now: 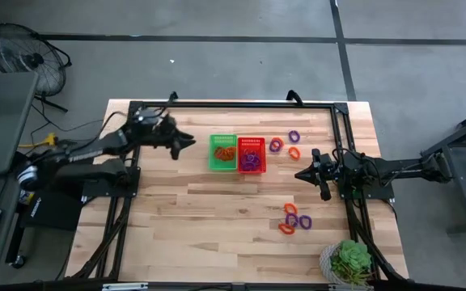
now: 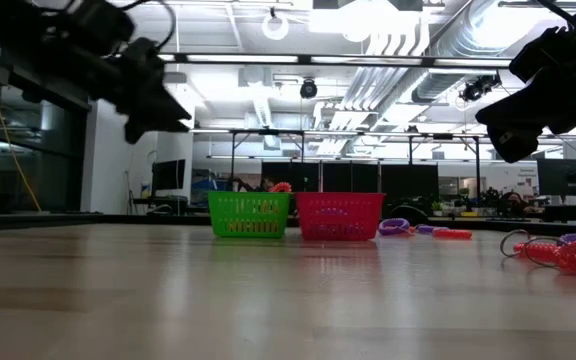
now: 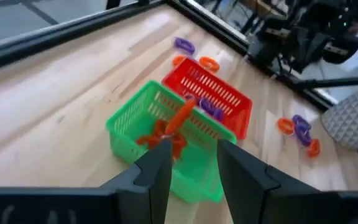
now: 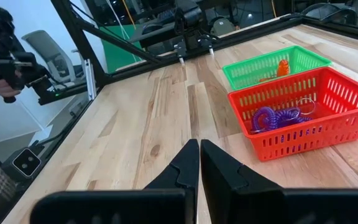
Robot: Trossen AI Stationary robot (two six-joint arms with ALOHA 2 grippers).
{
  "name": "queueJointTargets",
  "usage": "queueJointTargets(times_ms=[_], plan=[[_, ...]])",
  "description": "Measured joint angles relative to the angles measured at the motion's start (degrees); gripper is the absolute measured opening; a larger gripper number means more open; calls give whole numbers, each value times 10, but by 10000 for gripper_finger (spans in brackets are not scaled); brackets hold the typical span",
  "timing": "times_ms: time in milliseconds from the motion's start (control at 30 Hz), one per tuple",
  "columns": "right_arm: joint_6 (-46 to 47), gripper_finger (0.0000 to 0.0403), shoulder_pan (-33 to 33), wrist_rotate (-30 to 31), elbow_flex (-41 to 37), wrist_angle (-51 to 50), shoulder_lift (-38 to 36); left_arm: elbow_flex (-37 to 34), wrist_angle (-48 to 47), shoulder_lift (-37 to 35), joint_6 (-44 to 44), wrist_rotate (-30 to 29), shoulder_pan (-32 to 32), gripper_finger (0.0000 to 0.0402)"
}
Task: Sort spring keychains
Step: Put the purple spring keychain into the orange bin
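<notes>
Pale wooden slats form the tabletop (image 1: 217, 210), and a green mesh basket (image 1: 222, 152) stands mid-table as landmark. It holds orange coiled spring keychains (image 3: 169, 127). Touching its right side, a red mesh basket (image 1: 251, 153) holds purple coiled keychains (image 4: 277, 117). More loose loops (image 1: 296, 218) lie farther right of the baskets. Just left of the green basket hovers the left gripper (image 1: 186, 141), fingers parted and empty. Well to the right, the right gripper (image 1: 300, 173) hangs pinched closed, empty.

No text, label, brand, number or sign is readable in any view
</notes>
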Motion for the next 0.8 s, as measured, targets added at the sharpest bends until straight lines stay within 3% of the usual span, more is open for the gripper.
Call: queueJointTargets(times_ms=[367,633,800], plan=[[0,12,0,0,0,0,0,-126,11,-227,-153,-32,0,126],[0,12,0,0,0,0,0,-160,11,-316,-162,-16,0,126],[0,12,0,0,0,0,0,-180,12,-348,-179,-51,0,126]])
